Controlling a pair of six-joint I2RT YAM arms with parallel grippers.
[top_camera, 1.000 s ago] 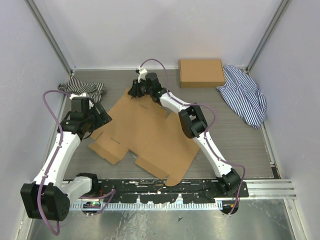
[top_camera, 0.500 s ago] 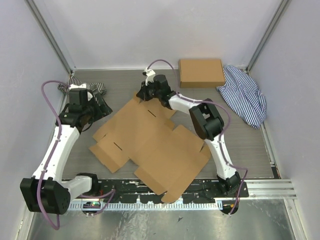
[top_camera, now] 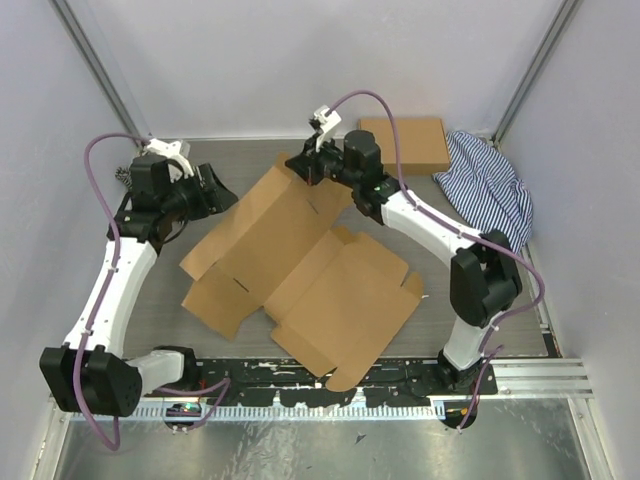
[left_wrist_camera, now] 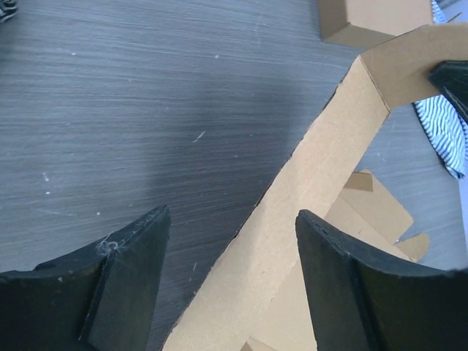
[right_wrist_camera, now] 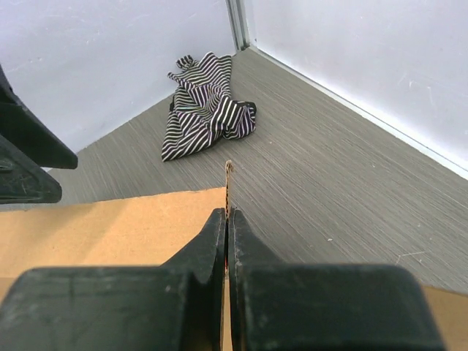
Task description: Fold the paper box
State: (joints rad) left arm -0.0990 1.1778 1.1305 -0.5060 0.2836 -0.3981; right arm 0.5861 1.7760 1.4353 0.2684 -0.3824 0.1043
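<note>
Jaws: your right gripper [right_wrist_camera: 227, 219] clamps the paper box [top_camera: 300, 270] at its lifted far edge; your left gripper [left_wrist_camera: 230, 234] stands wide apart, empty. Striped cloth [right_wrist_camera: 208, 102], far-left corner of table [top_camera: 500, 290]: from overhead, mostly hidden behind left arm [top_camera: 120, 290].

Brown paper box [top_camera: 300, 270], unfolded, with its far edge lifted.
The plain die-cut cardboard sheet, with flaps, slits and creases, lies spread across the middle of the surface [top_camera: 250, 160]. Its far flap tilts up, pinched in the right pincer [top_camera: 305, 170].

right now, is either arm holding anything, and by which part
The right gripper pinches the paper box by its raised far edge, near a corner. The left gripper is open, gripping nothing.
</note>
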